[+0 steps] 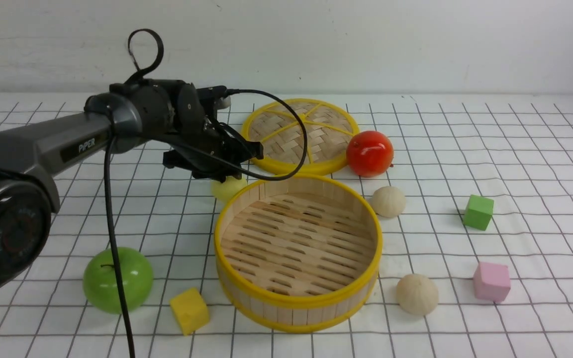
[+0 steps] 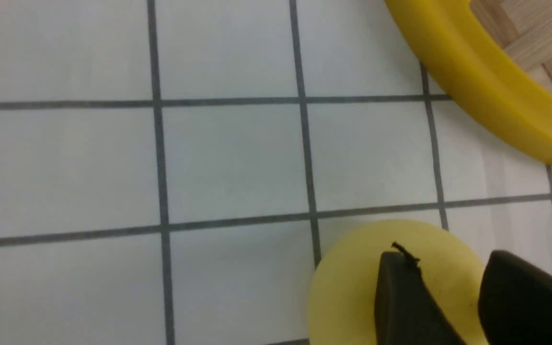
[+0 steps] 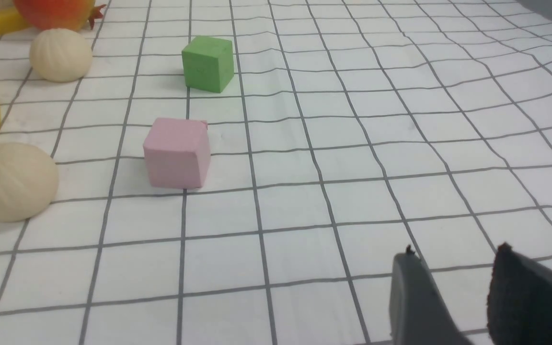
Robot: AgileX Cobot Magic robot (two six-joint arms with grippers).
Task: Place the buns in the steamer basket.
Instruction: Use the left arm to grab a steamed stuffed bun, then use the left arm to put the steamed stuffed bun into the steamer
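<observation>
Left gripper (image 2: 443, 256) is hung over the yellow bun (image 1: 228, 188), jaws slightly apart, nothing clamped; contact can't be confirmed. That bun is sat just beside the steamer basket (image 1: 296, 301), at its far-left rim; 0 buns are inside. 2 more are sat to its right: far beige bun (image 1: 388, 201), near beige bun (image 1: 417, 294). Likely light, smooth, roll-prone; best pinched across the middle. Right gripper (image 3: 455, 250): jaws apart, nothing held.

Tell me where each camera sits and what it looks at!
Front: between the arms, facing forward over the basket; the left arm shows.
Left wrist: rides that wrist, looking down at the yellow bun; the left gripper shows.
Right wrist: rides that wrist, looking across the cloth at the pink cube; the right gripper shows.
Shared: front and left wrist both see the yellow bun.
</observation>
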